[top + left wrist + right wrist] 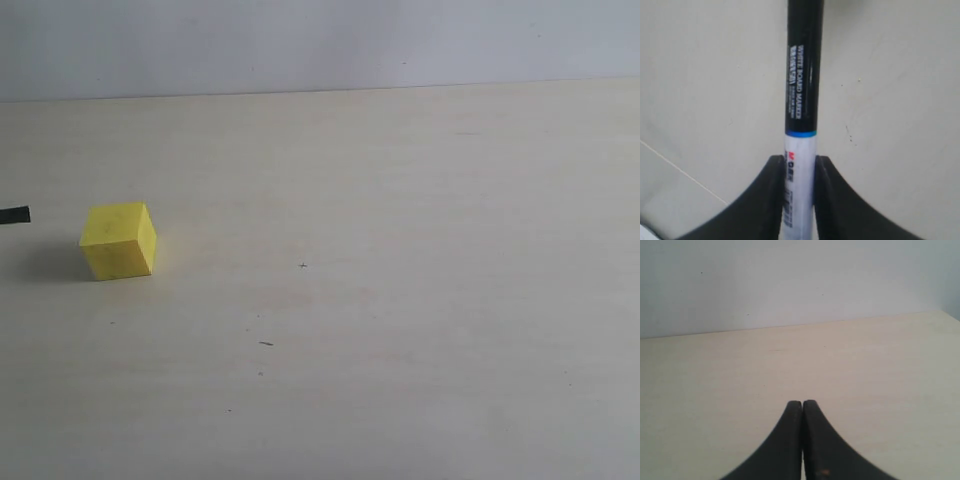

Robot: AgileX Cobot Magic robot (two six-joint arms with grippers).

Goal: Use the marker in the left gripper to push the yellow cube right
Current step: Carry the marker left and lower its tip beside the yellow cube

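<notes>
The yellow cube (118,240) sits on the pale table at the left of the exterior view. Just left of it, a black tip of the marker (15,215) pokes in from the frame edge, a short gap away from the cube. In the left wrist view my left gripper (799,165) is shut on the marker (802,90), its black fingers (770,200) clamping the white barrel while the black cap points away. The cube does not show there. My right gripper (802,404) is shut on nothing, over bare table, and is out of the exterior view.
The light wooden table (400,300) stretches right of the cube with only small dark specks (265,343). A pale wall (320,40) rises behind the table's far edge.
</notes>
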